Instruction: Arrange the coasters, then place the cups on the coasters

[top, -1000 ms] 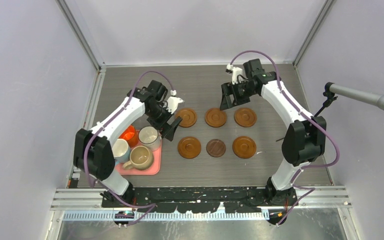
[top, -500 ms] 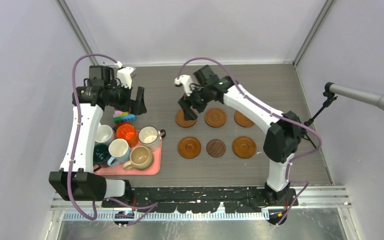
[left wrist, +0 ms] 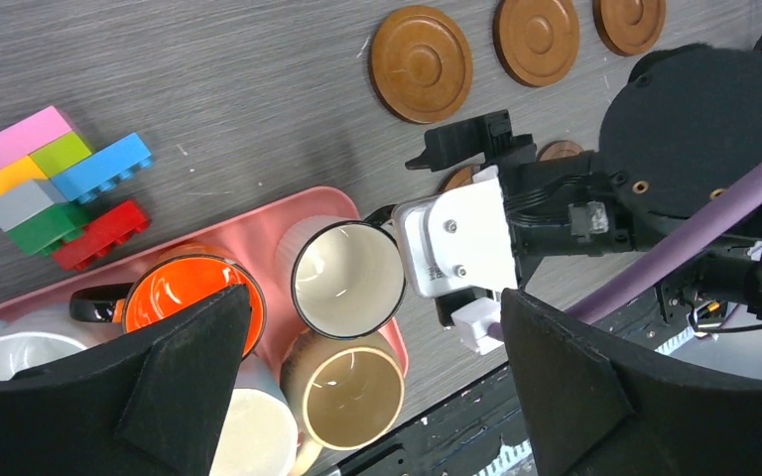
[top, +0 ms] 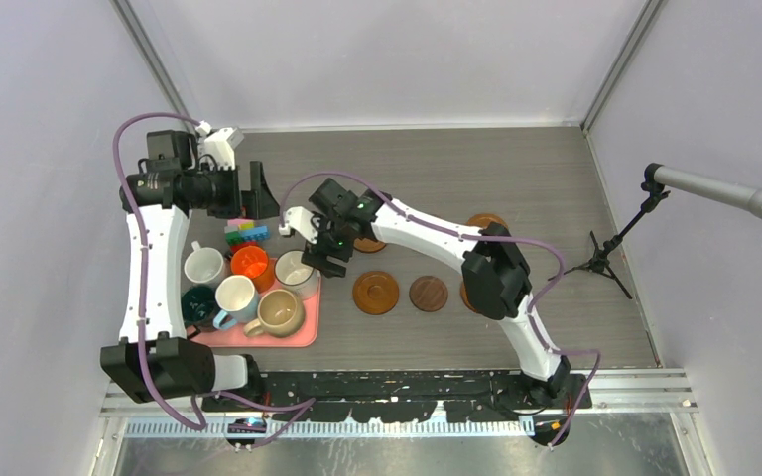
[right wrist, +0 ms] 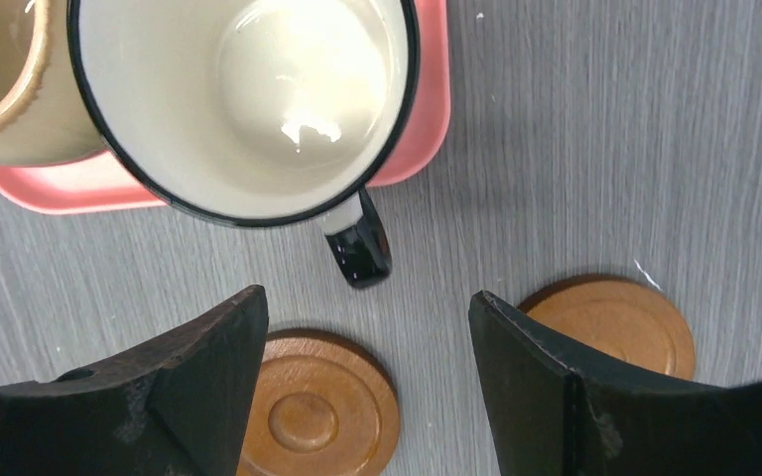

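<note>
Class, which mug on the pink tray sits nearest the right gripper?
The white mug with the black rim, at the corner of the tray closest to the coasters.

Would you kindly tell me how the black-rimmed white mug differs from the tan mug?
The white mug has a black rim and handle; the tan mug's are tan. The white mug's handle overhangs the tray edge; the tan mug's points back over the tray. Both stand upright and empty on the tray.

The left arm stands tall at the left side, and the left hand (top: 258,193) hangs high with fingers spread wide. The right arm stretches far across leftward, and the right hand (top: 322,260) points down, fingers apart, holding nothing.
</note>
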Action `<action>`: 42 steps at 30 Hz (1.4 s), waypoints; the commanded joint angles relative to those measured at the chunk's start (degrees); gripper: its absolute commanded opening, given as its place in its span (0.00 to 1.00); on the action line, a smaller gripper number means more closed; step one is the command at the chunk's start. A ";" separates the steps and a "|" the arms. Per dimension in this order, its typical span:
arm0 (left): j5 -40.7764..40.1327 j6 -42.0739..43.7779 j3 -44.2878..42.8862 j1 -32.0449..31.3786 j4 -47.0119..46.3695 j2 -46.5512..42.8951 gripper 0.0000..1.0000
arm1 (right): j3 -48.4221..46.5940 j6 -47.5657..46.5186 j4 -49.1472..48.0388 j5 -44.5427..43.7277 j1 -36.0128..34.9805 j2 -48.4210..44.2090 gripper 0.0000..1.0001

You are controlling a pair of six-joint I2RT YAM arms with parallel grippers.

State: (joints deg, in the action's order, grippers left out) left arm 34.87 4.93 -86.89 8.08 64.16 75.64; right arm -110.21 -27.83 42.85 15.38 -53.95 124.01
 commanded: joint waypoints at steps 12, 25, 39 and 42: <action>8.46 -3.19 -2.33 8.00 -2.28 3.49 1.00 | -2.27 -2.44 -6.29 -1.14 -3.45 3.33 0.67; 8.18 -4.66 -2.45 10.76 -3.88 6.12 0.99 | 2.20 -3.11 -6.77 -1.43 -5.76 2.86 0.49; 7.77 -9.96 -1.83 11.79 -7.68 5.98 0.97 | 7.11 7.88 -14.51 -5.08 -5.81 -3.00 0.06; 7.45 -10.24 -1.62 11.72 -7.80 5.79 0.96 | 8.59 11.42 -16.87 -7.80 -5.75 -5.34 0.01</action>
State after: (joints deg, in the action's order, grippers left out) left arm 41.63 -4.12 -87.09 19.31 58.61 82.24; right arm -102.56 -22.20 31.88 10.94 -59.53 125.86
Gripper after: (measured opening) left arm 0.965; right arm 0.245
